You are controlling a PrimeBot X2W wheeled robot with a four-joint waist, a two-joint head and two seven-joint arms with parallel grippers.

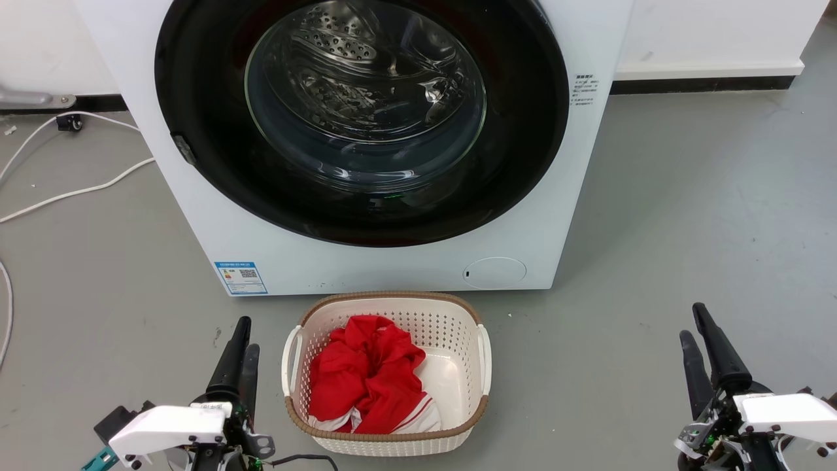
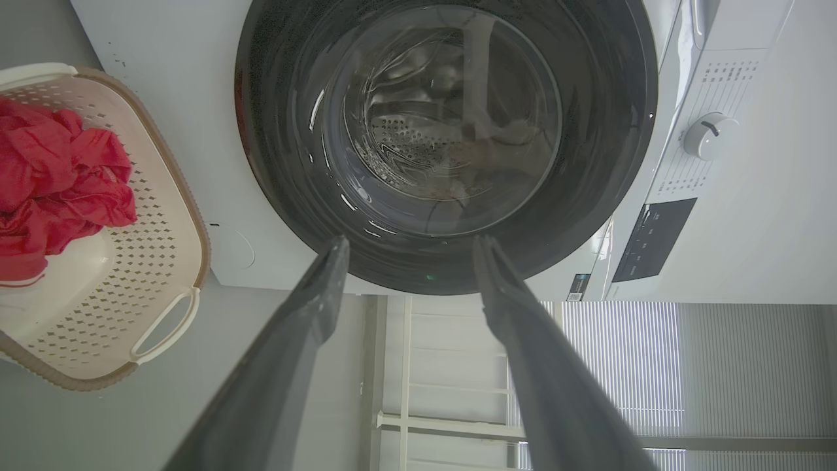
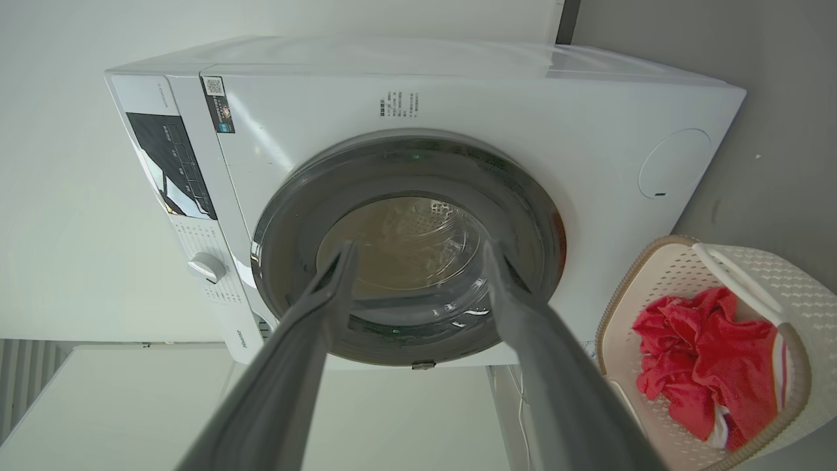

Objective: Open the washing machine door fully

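- The washing machine (image 1: 392, 268) is a white front-loader standing on the grey floor (image 1: 686, 216) against a white wall.
- The washing machine door (image 1: 363, 118) is a glossy black disc with a clear glass bowl at its centre. It lies flush against the machine's front and is shut. The perforated steel drum shows through the glass.
- Low on the machine's front there is a small blue label (image 1: 240, 278) near the left corner and a round flap (image 1: 494, 272) toward the right.
- The left end effector (image 1: 248, 335) is in front of the machine, off its lower left corner and well apart from the door. The left wrist view shows its two dark fingers spread with a clear gap — open, nothing held.
- The right end effector (image 1: 692, 320) is in front of the machine, out past its right side and well apart from the door. The right wrist view shows its fingers parted — open, nothing between them.
- A white perforated laundry basket (image 1: 386, 446) with a brown rim sits on the floor just in front of the machine, below the door and between the two end effectors.
- A red garment (image 1: 366, 373) lies bunched in the basket, with some white fabric at its near edge.
- White cables (image 1: 72, 193) lie on the floor beside the machine's left side.
- A round control dial (image 2: 709, 135) and a dark panel (image 2: 654, 239) sit on the machine's upper front, above the door.
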